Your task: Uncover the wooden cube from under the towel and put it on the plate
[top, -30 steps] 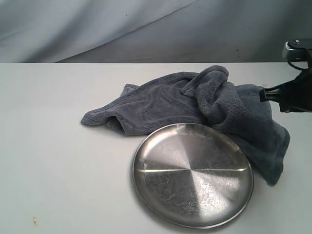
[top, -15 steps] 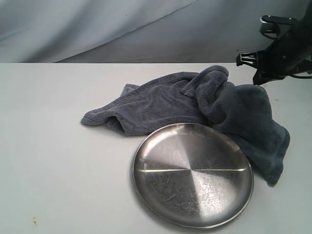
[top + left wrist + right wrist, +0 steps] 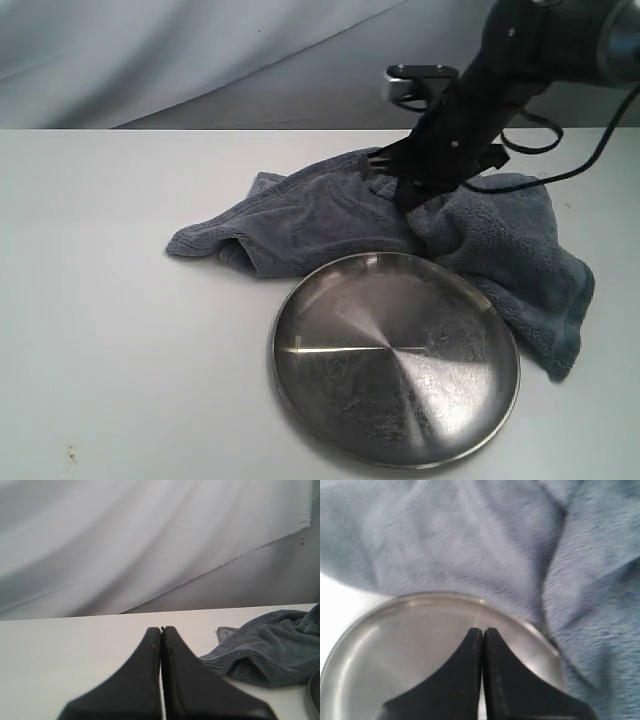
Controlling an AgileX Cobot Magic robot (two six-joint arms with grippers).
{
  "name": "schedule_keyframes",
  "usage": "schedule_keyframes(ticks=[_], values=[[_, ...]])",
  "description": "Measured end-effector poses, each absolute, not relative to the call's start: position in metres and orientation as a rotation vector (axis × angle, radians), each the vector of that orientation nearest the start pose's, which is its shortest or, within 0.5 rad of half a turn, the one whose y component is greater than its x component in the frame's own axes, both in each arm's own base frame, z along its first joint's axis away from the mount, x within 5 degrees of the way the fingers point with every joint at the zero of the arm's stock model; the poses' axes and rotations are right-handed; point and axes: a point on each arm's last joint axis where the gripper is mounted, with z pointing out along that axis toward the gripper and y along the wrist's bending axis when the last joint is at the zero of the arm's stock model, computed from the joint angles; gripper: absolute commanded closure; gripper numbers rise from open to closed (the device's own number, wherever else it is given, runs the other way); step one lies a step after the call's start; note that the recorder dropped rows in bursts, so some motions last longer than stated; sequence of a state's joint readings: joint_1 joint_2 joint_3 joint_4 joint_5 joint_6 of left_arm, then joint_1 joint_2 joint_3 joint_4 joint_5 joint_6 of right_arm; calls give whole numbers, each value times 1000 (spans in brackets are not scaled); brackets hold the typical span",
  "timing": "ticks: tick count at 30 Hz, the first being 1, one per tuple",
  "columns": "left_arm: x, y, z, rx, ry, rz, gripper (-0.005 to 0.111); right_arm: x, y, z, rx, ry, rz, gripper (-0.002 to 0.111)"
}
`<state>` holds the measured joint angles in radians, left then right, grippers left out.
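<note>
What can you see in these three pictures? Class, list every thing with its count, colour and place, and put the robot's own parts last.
towel: one, dark blue-grey, crumpled on the table, along the plate's far and right sides.
plate: one, shiny silver, on the table in front of the towel, nothing on it.
table: one, white, under both.
backdrop: one, pale grey cloth, behind the table.
right arm: one, black, reaching in from the upper right over the towel.
right gripper: one, black, shut, by the plate's far rim.
left gripper: one, black, shut, over bare table, apart from the towel.
</note>
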<state>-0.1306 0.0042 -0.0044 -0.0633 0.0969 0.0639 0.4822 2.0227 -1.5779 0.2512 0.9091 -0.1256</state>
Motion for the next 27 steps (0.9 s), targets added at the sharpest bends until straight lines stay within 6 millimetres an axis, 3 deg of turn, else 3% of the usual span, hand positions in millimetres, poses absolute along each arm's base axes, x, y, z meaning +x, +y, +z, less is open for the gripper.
schedule_keyframes(ticks=[5,10,15,22,27], values=[[56,-8,206,109,1577,-106,107,334,226,187,-800,2863,381,108],[56,-8,206,109,1577,-106,107,300,199,179,-757,2860,349,108],[56,-8,206,109,1577,-106,107,279,153,186,-603,2808,321,108],[56,-8,206,109,1577,-106,107,299,73,188,-235,2784,244,108],[56,-8,206,109,1577,-106,107,332,29,204,-27,2680,197,108]])
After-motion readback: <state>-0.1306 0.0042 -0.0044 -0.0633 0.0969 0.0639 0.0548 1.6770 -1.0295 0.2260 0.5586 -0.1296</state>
